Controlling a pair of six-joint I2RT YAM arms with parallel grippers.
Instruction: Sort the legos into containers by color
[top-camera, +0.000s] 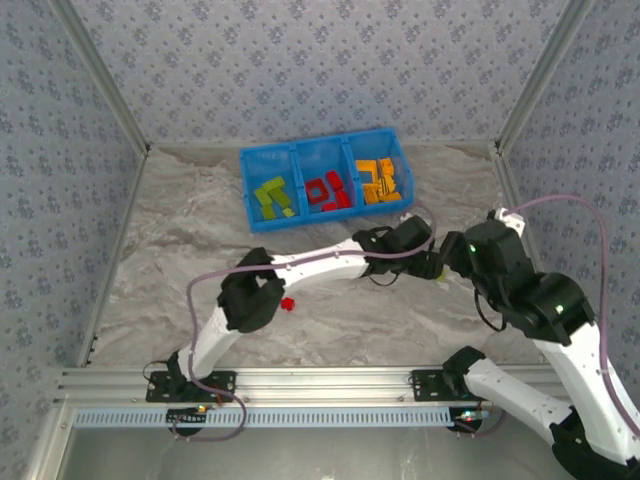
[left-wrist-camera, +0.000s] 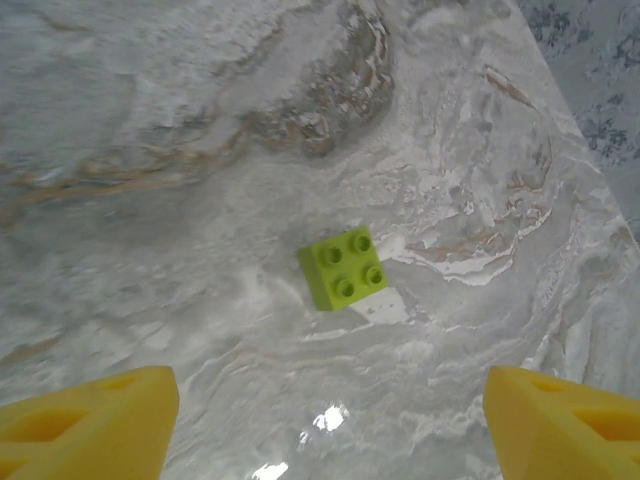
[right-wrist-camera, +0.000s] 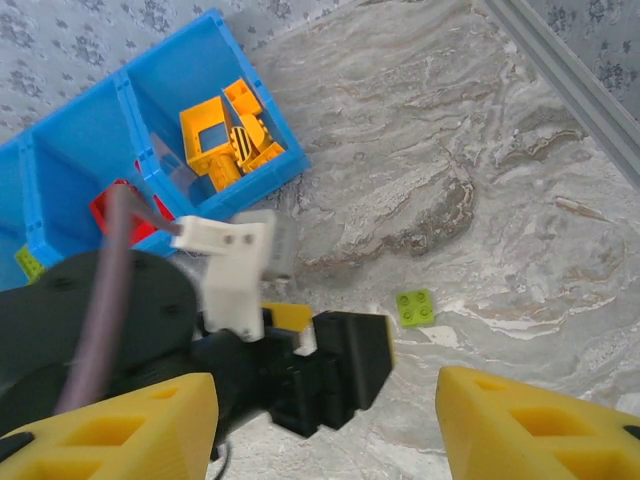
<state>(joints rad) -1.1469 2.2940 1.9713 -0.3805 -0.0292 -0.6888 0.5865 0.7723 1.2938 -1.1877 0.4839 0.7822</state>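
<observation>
A lime green lego (left-wrist-camera: 343, 267) lies alone, studs up, on the marble table. My left gripper (left-wrist-camera: 330, 430) hovers over it, open, the brick ahead of its yellow fingertips (left-wrist-camera: 90, 420). In the right wrist view the same lego (right-wrist-camera: 415, 307) lies beyond my right gripper (right-wrist-camera: 325, 430), also open and holding nothing. In the top view both grippers meet right of centre, left (top-camera: 415, 238) and right (top-camera: 445, 262). The blue containers (top-camera: 247, 180) hold green legos (top-camera: 272, 197) on the left, red (top-camera: 330, 192) in the middle and orange (top-camera: 383, 181) on the right. One red lego (top-camera: 287, 303) lies loose by the left arm's elbow.
The left arm's black wrist housing (right-wrist-camera: 335, 370) sits close in front of my right gripper's fingers. The bin's near corner (right-wrist-camera: 290, 165) is a short way behind it. A metal rail (right-wrist-camera: 570, 80) edges the table at the right, and patterned walls close in the sides and back.
</observation>
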